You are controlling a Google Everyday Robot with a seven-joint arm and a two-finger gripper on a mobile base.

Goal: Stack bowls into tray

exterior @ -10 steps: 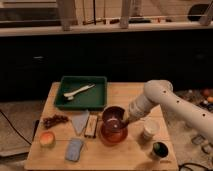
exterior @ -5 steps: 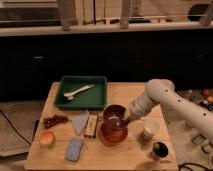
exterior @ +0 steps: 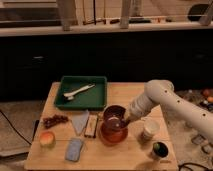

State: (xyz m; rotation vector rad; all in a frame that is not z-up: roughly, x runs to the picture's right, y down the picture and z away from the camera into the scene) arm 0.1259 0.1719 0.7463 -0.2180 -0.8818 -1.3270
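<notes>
Maroon bowl [exterior: 113,116] held above orange-red bowl [exterior: 111,137]. Looks merely overlapping rather than nested, hard to confirm from this angle. Orange-red bowl on the desk [exterior: 131,95], right of centre, just off the near-right corner of the tray [exterior: 96,98], not in it. Probably being nested first so that one carry moves both.

Claw [exterior: 125,120] at the maroon bowl's right rim, touching. Clamped. Approach from the right likely forced by the arm [exterior: 160,95] reaching in from that side, with a rim pinch being the only handle on a shallow bowl.

Tray green, back-left on the desk, holding a white utensil [exterior: 79,91] laid diagonally. Leaves bare floor toward the right end, probably enough for the stack.

White cup [exterior: 149,129] just right of the bowls, under the arm: tip risk on lift. Small dark cup [exterior: 159,149] nearer the front-right corner. Left of the bowls: brown bar [exterior: 91,126], grey cloth [exterior: 80,121], grapes [exterior: 54,120], round fruit [exterior: 47,139], blue sponge [exterior: 75,149].

Count: 2 bowls, 1 tray, 1 utensil, 2 cups, 1 bar, 1 cloth, 1 grape bunch, 1 fruit, 1 sponge, 1 claw.
</notes>
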